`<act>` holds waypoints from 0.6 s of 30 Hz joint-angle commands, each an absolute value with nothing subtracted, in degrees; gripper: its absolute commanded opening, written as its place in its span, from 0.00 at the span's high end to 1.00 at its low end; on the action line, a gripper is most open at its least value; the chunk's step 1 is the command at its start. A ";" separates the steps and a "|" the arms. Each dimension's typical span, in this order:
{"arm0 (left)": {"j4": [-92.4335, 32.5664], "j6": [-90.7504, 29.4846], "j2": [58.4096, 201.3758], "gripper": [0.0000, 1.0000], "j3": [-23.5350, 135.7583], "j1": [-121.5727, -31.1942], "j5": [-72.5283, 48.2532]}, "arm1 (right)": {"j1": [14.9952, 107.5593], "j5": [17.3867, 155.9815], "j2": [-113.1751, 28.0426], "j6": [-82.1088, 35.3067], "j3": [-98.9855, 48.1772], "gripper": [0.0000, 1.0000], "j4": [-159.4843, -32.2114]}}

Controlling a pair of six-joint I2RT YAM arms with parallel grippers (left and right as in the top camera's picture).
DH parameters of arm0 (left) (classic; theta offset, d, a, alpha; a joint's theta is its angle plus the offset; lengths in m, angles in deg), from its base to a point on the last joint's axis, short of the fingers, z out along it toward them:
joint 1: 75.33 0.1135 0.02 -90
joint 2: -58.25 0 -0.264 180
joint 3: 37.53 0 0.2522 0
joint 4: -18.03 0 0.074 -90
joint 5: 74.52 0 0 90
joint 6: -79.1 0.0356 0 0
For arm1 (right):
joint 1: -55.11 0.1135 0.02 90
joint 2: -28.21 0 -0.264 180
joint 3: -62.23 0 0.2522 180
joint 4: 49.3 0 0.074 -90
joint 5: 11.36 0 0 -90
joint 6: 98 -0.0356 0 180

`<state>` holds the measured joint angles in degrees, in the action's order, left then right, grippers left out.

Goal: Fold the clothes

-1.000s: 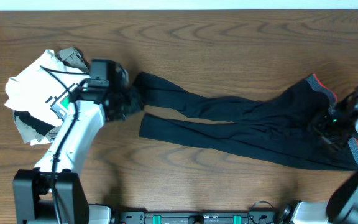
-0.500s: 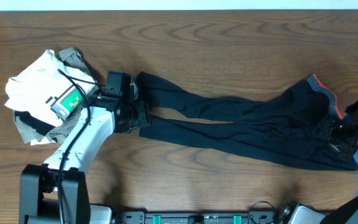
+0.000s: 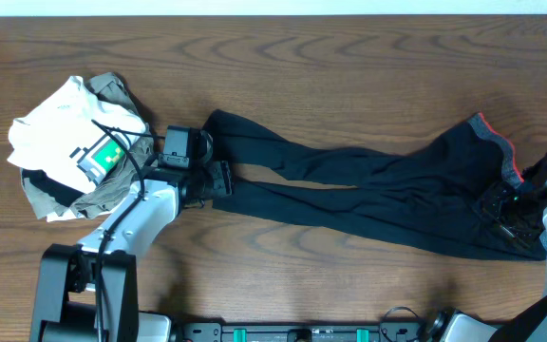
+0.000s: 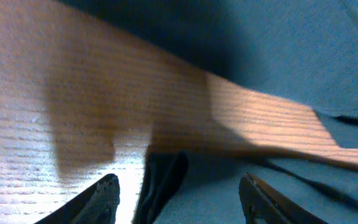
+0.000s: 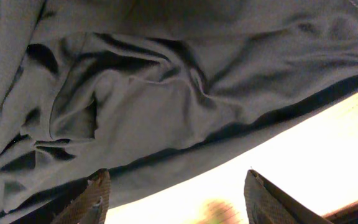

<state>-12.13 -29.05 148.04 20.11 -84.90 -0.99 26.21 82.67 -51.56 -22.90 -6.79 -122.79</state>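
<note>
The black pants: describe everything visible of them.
Long black pants of thin, stretchy-looking fabric lie unfolded across the table, two legs side by side pointing left, rumpled at the waist. The waistband at the right shows a coral-red edge. An open left gripper sits at the leg ends, an open right gripper over the waist.

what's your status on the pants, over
Left hand open, right hand open, nothing held. Pants laid out full length, unfolded. Clothes pile off to the side, clear.

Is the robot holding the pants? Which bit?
Nothing is held. The left gripper stands open at a leg end of the pants, the right gripper open by the waist.
</note>
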 commanded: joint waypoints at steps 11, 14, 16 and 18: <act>-12.17 -25.92 148.57 0.94 19.89 -85.27 -4.88 | 26.23 78.13 -51.63 -25.74 -6.38 0.36 -122.85; -16.94 -25.94 143.98 0.94 20.07 -83.54 -3.24 | 25.77 76.47 -51.63 -26.68 -6.12 0.36 -122.85; -20.35 -25.94 140.66 0.94 20.07 -82.14 0.69 | 24.98 76.49 -51.63 -26.68 -6.09 0.36 -122.96; -23.32 -25.97 137.44 0.94 20.07 -80.66 6.03 | 24.00 76.49 -51.63 -26.75 -6.09 0.35 -123.05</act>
